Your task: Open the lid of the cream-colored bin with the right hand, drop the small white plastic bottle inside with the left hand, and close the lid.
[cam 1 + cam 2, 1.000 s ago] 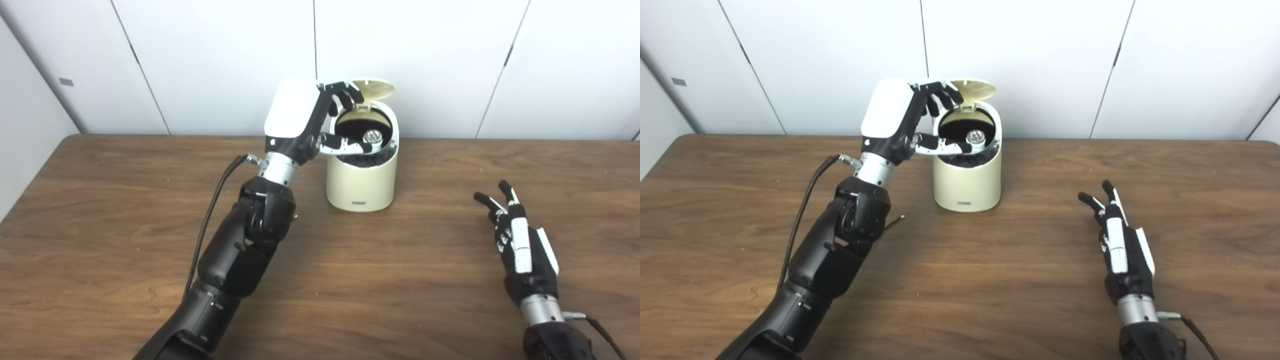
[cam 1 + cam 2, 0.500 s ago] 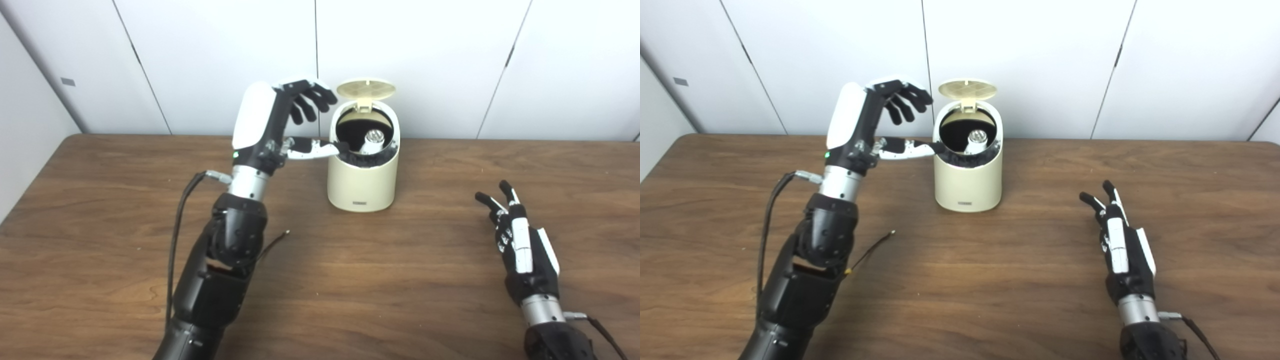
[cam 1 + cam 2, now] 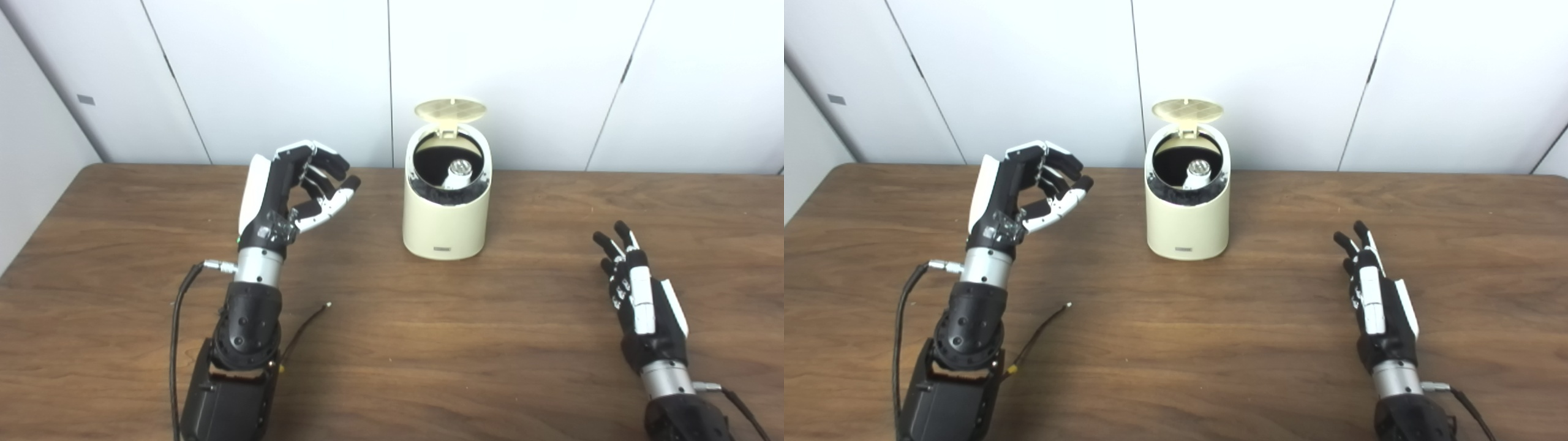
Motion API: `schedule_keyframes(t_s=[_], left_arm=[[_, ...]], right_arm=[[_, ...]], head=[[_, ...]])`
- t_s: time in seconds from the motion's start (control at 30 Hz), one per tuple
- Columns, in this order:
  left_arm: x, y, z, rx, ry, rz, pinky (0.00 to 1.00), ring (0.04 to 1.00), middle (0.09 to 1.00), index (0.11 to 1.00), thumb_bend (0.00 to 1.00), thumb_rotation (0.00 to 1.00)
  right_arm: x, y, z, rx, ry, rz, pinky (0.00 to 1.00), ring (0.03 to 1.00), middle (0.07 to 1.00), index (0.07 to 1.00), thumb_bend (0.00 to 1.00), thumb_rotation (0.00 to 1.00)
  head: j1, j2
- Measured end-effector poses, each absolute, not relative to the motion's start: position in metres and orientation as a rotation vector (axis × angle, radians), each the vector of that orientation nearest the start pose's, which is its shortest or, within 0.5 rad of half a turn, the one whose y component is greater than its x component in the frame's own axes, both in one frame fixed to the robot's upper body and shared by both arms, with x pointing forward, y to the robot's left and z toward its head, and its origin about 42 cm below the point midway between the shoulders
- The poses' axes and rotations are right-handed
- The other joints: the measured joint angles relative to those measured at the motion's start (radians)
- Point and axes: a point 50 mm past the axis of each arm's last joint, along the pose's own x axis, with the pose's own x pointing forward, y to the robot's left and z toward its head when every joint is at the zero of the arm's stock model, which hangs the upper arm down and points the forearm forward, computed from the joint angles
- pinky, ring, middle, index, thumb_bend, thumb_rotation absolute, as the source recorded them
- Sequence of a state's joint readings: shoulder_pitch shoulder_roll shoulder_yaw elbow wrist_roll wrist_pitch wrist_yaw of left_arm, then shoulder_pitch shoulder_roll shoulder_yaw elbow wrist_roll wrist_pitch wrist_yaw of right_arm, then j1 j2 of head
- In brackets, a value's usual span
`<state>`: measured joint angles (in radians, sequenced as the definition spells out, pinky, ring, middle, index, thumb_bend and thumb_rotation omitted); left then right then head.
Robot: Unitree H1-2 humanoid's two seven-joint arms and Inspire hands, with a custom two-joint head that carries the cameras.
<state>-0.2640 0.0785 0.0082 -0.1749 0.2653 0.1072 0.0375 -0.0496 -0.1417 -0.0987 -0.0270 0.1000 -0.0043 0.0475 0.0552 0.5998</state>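
Hands first, starting far left: the left hand is up off the table, well to the left of the bin, fingers curled but spread, nothing in its grasp. A thin cable sticks out from its forearm. Centre now, the cream-colored bin stands upright near the table's back edge, its lid flipped up and standing open at the rear. Down in the dark opening sits the small white plastic bottle, leaning, its end facing up. Over on the right, the right hand rests low at the tabletop, well apart from the bin, fingers stretched out and empty.
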Motion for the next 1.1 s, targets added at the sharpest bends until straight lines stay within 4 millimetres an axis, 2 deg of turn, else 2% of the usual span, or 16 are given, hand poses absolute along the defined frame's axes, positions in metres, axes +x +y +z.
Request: schedule_keyframes(t_s=[0.03,0.1,0.13,0.23,0.27,0.4,0.67,0.8,0.97,1.1], left_arm=[[0.349,0.217,0.214,0.277,-0.317,0.044,0.62,0.700,0.762,0.777,0.38,0.91],[0.349,0.217,0.200,0.178,-0.271,0.025,0.69,0.757,0.804,0.825,0.39,0.96],[0.348,0.217,0.193,0.133,-0.246,0.012,0.78,0.822,0.858,0.881,0.45,0.99],[0.342,0.215,0.180,0.038,-0.191,-0.024,0.95,0.947,0.969,0.975,0.55,1.00],[0.341,0.215,0.178,0.015,-0.175,-0.037,0.97,0.972,0.984,0.988,0.56,1.00],[0.336,0.215,0.171,-0.043,-0.149,-0.033,1.00,0.999,1.000,1.000,0.61,1.00],[0.316,0.219,0.143,-0.083,-0.070,0.005,1.00,1.000,1.000,1.000,0.58,1.00],[0.311,0.221,0.138,-0.090,-0.068,0.015,1.00,1.000,1.000,1.000,0.59,1.00],[0.309,0.223,0.134,-0.090,-0.069,0.042,1.00,1.000,1.000,1.000,0.63,1.00],[0.309,0.223,0.135,-0.089,-0.091,0.043,1.00,1.000,1.000,1.000,0.63,1.00]], right_arm=[[0.299,-0.278,0.124,-0.045,-0.090,-0.033,1.00,0.999,0.949,0.989,0.69,1.00],[0.300,-0.280,0.125,-0.053,-0.091,-0.026,1.00,1.000,0.964,0.988,0.70,1.00],[0.300,-0.281,0.125,-0.058,-0.091,-0.024,1.00,1.000,0.974,0.990,0.70,1.00],[0.301,-0.284,0.127,-0.064,-0.094,-0.018,1.00,1.000,0.993,0.995,0.71,1.00],[0.302,-0.285,0.128,-0.061,-0.097,-0.017,1.00,1.000,0.995,0.996,0.71,1.00],[0.309,-0.285,0.137,-0.065,-0.120,0.003,1.00,1.000,1.000,1.000,0.70,1.00],[0.340,-0.285,0.178,-0.133,-0.215,0.030,1.00,1.000,0.974,0.961,0.74,1.00],[0.360,-0.278,0.208,-0.236,-0.256,0.052,1.00,1.000,0.970,0.952,0.74,1.00],[0.380,-0.257,0.249,-0.283,-0.305,0.100,1.00,1.000,0.968,0.935,0.66,1.00],[0.401,-0.238,0.284,-0.377,-0.349,0.126,1.00,1.000,0.975,0.928,0.67,1.00]], head=[[-0.002,0.002],[-0.002,0.000],[-0.002,0.000],[-0.002,0.000],[-0.003,0.002],[-0.008,0.003],[-0.021,-0.003],[-0.028,-0.015],[-0.035,-0.020],[-0.043,-0.021]])
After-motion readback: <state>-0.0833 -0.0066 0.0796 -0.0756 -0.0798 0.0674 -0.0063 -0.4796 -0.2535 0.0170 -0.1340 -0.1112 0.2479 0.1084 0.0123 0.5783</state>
